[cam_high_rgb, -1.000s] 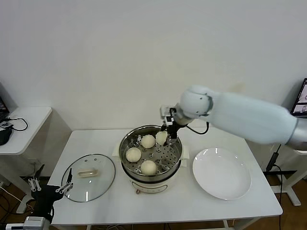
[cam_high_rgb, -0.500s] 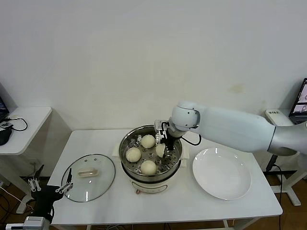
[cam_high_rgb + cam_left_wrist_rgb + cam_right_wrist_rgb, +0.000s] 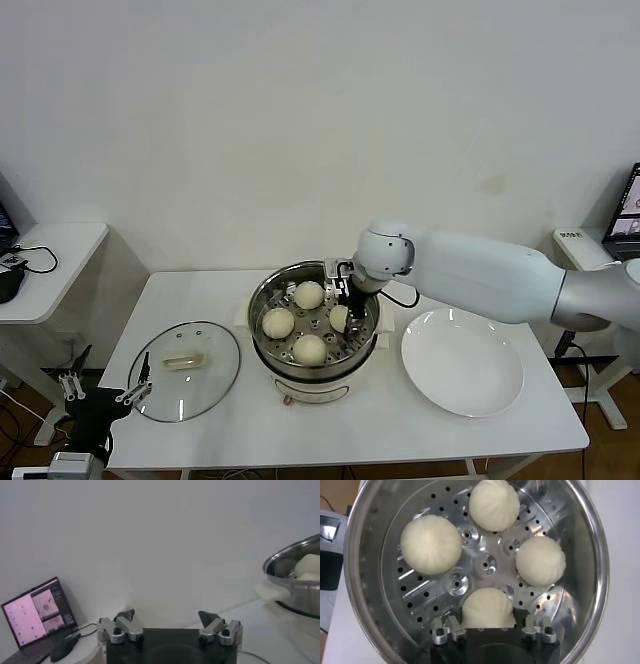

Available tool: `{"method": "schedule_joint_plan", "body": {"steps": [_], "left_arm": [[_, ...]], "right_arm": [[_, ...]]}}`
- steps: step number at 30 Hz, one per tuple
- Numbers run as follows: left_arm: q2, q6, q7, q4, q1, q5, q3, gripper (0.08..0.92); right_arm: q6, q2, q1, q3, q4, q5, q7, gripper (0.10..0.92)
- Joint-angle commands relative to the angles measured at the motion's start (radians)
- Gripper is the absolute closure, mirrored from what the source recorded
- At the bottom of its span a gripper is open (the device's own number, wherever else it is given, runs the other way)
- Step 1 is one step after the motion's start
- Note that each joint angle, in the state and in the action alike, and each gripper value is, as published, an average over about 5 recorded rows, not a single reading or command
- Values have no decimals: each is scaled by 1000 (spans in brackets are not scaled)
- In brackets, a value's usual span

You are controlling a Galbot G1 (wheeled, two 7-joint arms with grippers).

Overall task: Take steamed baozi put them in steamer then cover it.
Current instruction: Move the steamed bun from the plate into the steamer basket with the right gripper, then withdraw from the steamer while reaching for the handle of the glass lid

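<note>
The steamer [image 3: 256,322] stands mid-table with its perforated tray [image 3: 485,564] showing. Three baozi [image 3: 309,294] [image 3: 278,322] [image 3: 310,349] lie loose on the tray. My right gripper [image 3: 346,308] reaches down inside the pot and is starting to open around another baozi [image 3: 488,607], which rests low on the tray with a finger against each side. The cover [image 3: 212,378] lies flat on the table left of the steamer, handle up. My left gripper [image 3: 105,386] hangs open and empty off the table's front left corner, its fingertips wide apart in the left wrist view [image 3: 166,616].
A bare white plate [image 3: 462,362] sits right of the steamer. A low side table [image 3: 50,250] stands at far left. The left wrist view shows a laptop [image 3: 37,612] and the steamer's side [image 3: 295,587].
My right gripper has gone down from above the steamer's rim into the pot, taking the baozi down onto the tray. The left arm has stayed still.
</note>
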Motion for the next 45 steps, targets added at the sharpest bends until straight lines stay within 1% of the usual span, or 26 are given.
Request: {"method": "schedule_joint_plan", "body": {"steps": [1, 6, 9, 12, 15, 18, 20, 25, 28, 31, 35, 40, 42, 45], "left_arm": [[1, 0, 0, 0, -2, 0, 0, 177], [1, 0, 1, -3, -2, 1, 2, 177], [2, 0, 1, -6, -2, 1, 2, 177], [5, 0, 1, -7, -5, 0, 2, 177], [6, -1, 2, -7, -8, 0, 3, 177], [5, -3, 6, -7, -9, 2, 8, 177], [4, -5, 9, -5, -11, 4, 13, 177], [5, -13, 13, 7, -17, 8, 19, 177], [4, -26, 15, 23, -22, 15, 23, 177], [2, -44, 20, 41, -27, 27, 29, 177], [-2, -73, 18, 71, -36, 44, 47, 177], [-4, -139, 2, 169, -64, 100, 84, 177], [0, -155, 4, 203, -71, 128, 90, 177], [13, -169, 8, 245, -79, 200, 90, 177]], "right_arm": [[13, -18, 8, 26, 15, -23, -13, 343], [16, -68, 39, 57, 53, -18, -21, 226], [15, -113, 54, 91, 106, -5, -11, 206], [5, -166, 53, 140, 176, 28, 40, 203], [-4, -224, 26, 184, 251, 71, 182, 202], [0, -296, -46, 238, 322, 152, 390, 203], [30, -355, -130, 304, 364, 187, 522, 203], [190, -474, -495, 605, 432, 147, 787, 202], [312, -483, -787, 867, 451, 85, 885, 203], [453, -429, -1093, 1148, 463, 18, 931, 203], [612, -280, -1414, 1462, 473, -82, 905, 202], [843, 33, -1700, 1728, 459, -174, 836, 203], [894, 141, -1767, 1812, 466, -167, 810, 202], [933, 266, -1838, 1926, 478, -109, 783, 203]]}}
